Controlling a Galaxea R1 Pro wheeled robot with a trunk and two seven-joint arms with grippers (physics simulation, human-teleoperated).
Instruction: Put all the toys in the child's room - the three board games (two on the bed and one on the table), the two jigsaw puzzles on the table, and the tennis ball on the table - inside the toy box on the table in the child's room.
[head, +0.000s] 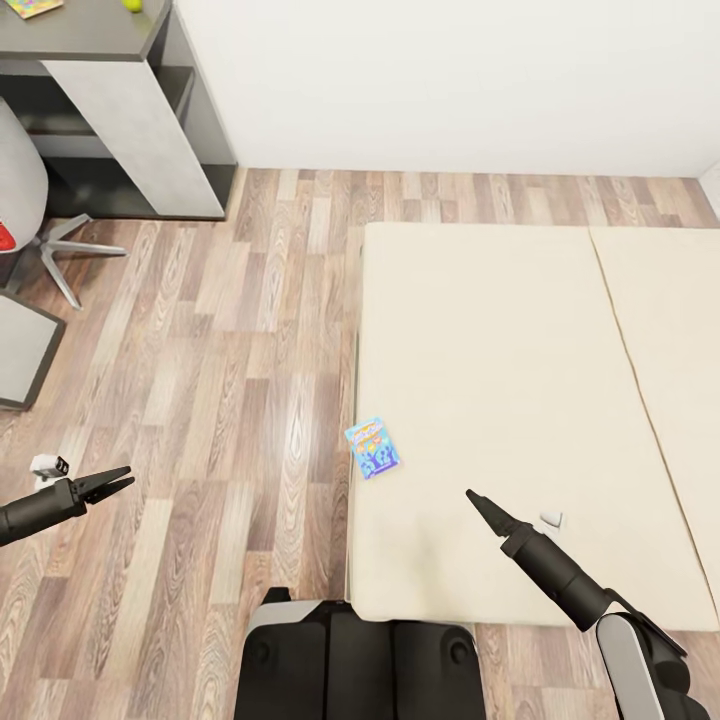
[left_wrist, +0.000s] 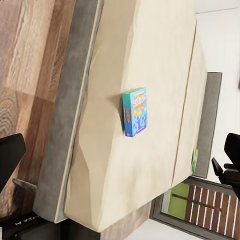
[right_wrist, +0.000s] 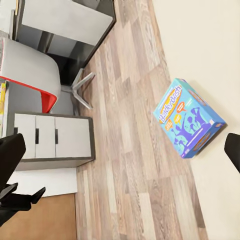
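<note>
A small blue board game (head: 373, 447) lies flat on the cream bed (head: 500, 350), right at its left edge; the right wrist view shows its printed lid (right_wrist: 187, 117). My right gripper (head: 470, 495) hovers over the bed a little to the right of the game and nearer me, its fingers (right_wrist: 10, 150) wide apart and empty. My left gripper (head: 130, 479) hangs over the wooden floor well to the left, fingers (left_wrist: 10, 160) also spread and empty. A jigsaw puzzle (head: 35, 8) and the tennis ball (head: 133, 4) rest on the table (head: 90, 35) at far top left. The toy box is out of view.
A grey swivel chair (head: 20, 200) with a red patch stands by the desk, beside a white drawer unit (right_wrist: 50, 137). Wooden floor (head: 220, 380) runs between desk and bed. A thin green flat item (left_wrist: 194, 161) sits at the bed's far edge. A white wall (head: 450, 80) backs the room.
</note>
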